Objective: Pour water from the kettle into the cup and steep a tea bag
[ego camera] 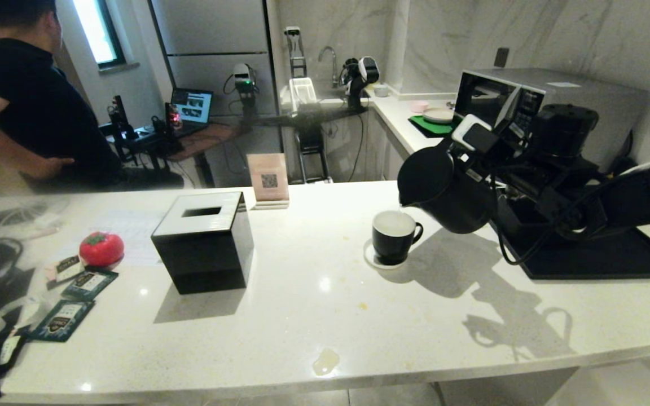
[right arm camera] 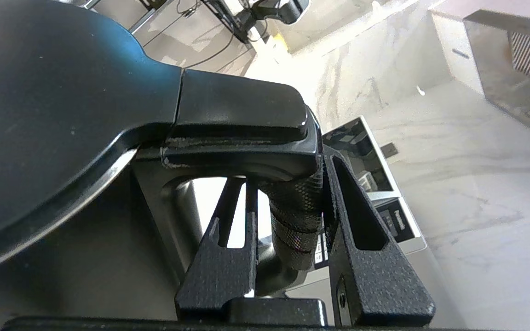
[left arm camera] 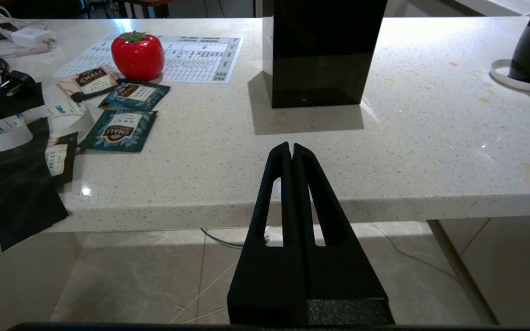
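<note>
1. Gripping the handle, the right gripper (right arm camera: 288, 216) holds the tall matte black kettle (ego camera: 443, 189) tilted, spout above the small black white-lined cup (ego camera: 394, 235) on its white coaster (ego camera: 371, 256).
2. Left gripper (left arm camera: 291, 151), fingers pressed together, hangs by the white speckled counter's (ego camera: 325, 316) front edge.

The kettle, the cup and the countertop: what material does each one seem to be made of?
The kettle: matte black body, probably coated metal or plastic; it shows only a dull sheen, and its handle grip looks knurled. The cup: glossy black outside, white inside, likely glazed ceramic. The countertop: polished white speckled stone or quartz, reflecting the lights.
</note>
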### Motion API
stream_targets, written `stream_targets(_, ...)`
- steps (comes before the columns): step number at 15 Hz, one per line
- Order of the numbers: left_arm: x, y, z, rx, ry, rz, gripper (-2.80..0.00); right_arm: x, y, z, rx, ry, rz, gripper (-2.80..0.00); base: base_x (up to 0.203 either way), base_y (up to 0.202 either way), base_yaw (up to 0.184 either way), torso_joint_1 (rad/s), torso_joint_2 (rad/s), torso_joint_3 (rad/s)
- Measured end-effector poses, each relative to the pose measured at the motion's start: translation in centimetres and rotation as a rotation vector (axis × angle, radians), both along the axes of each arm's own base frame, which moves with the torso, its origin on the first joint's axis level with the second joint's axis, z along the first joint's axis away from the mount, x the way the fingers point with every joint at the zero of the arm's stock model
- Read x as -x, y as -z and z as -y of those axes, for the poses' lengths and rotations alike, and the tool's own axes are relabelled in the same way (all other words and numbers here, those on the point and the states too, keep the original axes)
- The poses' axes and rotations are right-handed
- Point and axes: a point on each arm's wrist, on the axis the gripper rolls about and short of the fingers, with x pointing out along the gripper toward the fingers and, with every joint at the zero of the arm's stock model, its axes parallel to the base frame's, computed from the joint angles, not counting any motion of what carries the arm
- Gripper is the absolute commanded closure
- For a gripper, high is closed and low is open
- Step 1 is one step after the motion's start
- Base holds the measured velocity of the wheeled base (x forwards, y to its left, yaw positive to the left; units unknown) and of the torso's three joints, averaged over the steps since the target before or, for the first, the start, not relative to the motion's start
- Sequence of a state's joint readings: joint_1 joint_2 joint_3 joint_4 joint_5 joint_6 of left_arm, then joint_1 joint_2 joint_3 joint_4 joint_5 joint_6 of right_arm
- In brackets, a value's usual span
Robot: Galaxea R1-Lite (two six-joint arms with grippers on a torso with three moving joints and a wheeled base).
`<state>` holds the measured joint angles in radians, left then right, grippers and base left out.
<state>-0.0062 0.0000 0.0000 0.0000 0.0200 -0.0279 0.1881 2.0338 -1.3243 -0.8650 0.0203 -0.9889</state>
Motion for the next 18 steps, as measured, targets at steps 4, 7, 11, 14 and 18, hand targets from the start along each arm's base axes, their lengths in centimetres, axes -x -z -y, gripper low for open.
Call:
stream_targets(4,0.00,0.00,0.00,0.000,0.000,0.000,0.00,0.01,-0.03,0.00,0.000,-0.001,0.003,0.00,0.000,0.000,0.000,0.000,0.00,0.000)
stream_targets(7,0.00,0.00,0.00,0.000,0.000,0.000,0.00,0.00,-0.03,0.03,0.001,0.001,0.004,0.00,0.000,0.000,0.000,0.000,0.00,0.000)
stream_targets(11,0.00,0.00,0.00,0.001,0.000,0.000,0.00,0.00,-0.03,0.06,0.001,0.002,0.004,0.00,0.000,0.000,0.000,0.000,0.00,0.000)
stream_targets(14,0.00,0.00,0.00,0.001,0.000,0.000,0.00,-0.02,0.03,0.14,0.002,0.004,0.002,0.00,0.000,0.000,0.000,0.000,0.00,0.000)
stream_targets(18,0.00,0.00,0.00,0.000,0.000,0.000,0.00,-0.03,0.03,0.24,0.002,0.006,0.002,0.00,0.000,0.000,0.000,0.000,0.00,0.000)
